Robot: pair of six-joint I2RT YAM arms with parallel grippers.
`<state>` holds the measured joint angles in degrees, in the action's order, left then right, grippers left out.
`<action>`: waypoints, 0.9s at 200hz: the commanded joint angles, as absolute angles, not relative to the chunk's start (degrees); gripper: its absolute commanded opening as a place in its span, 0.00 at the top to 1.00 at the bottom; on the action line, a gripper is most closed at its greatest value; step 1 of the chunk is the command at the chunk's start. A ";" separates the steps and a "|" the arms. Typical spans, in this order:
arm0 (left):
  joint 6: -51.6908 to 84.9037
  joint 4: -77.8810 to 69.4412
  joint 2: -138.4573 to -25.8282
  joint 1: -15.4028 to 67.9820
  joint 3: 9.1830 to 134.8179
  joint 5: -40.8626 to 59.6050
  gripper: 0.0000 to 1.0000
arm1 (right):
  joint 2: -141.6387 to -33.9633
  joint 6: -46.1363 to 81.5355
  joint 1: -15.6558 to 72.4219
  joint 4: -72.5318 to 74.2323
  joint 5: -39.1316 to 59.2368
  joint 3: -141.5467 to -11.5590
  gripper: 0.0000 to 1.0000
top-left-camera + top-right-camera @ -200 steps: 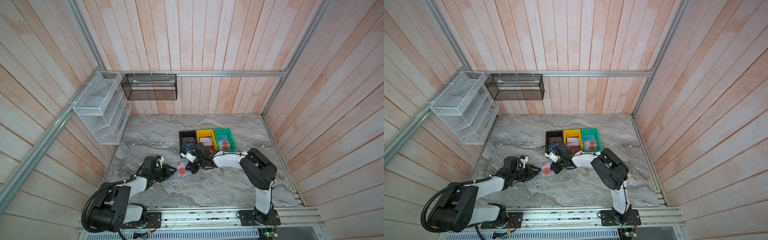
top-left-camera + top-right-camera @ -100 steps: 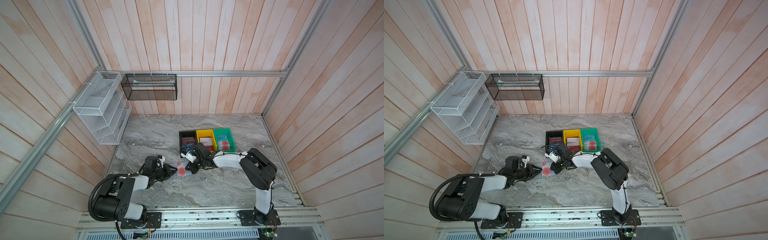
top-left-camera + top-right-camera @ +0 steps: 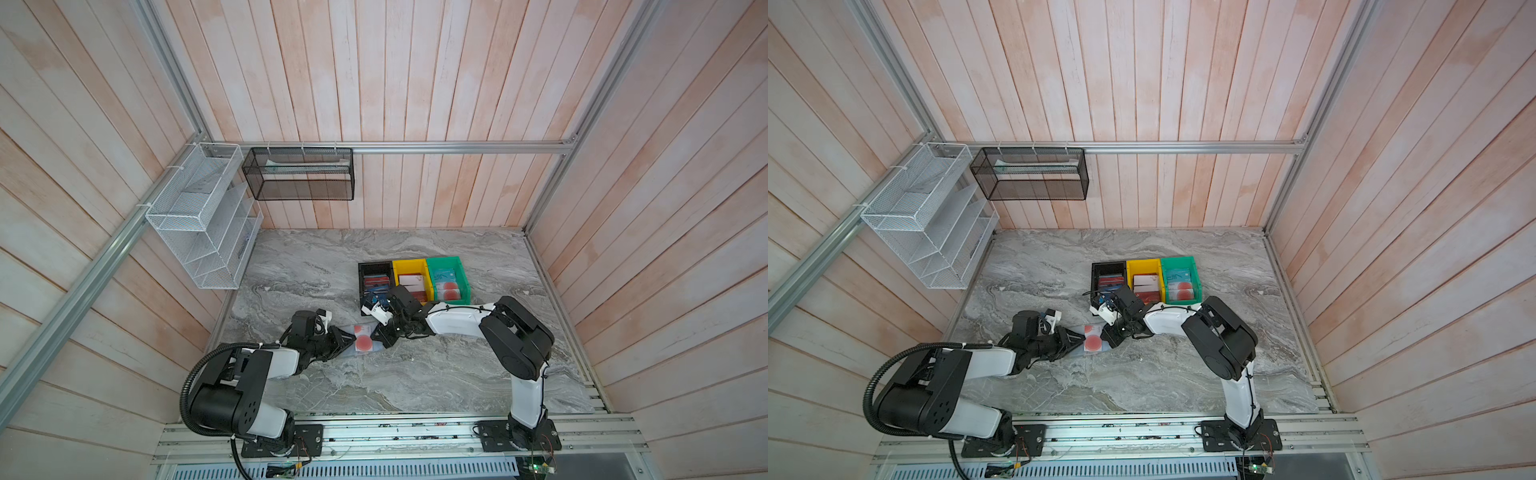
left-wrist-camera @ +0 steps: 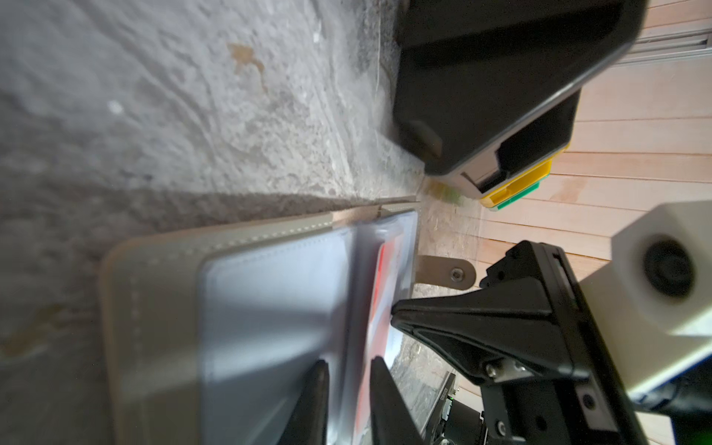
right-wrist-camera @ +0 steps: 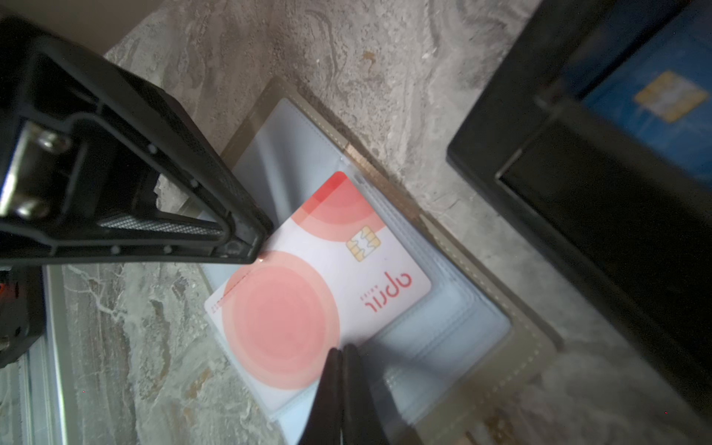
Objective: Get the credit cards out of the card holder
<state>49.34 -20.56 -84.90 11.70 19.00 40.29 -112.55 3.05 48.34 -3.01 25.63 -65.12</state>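
The card holder lies open on the table, at about 6 o'clock from the black bin. The right end effector is clenched, its tips at the edge of the pale card lying on the holder. The left end effector straddles a translucent sleeve with its fingers narrowly apart. I cannot tell whether it grips.
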 commanded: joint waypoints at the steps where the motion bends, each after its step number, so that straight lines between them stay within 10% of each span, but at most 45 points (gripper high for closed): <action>1: 49.10 -21.91 -85.82 12.13 20.05 41.22 0.79 | -112.68 3.10 48.04 -4.73 25.45 -63.63 1.00; 180: 49.04 -22.34 -88.07 13.01 21.02 41.40 0.88 | -112.76 2.97 47.63 -5.45 25.68 -63.63 1.00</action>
<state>49.39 -21.87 -87.39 12.82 20.58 40.53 -112.53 3.05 48.16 -2.59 26.00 -64.79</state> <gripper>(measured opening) 0.119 0.047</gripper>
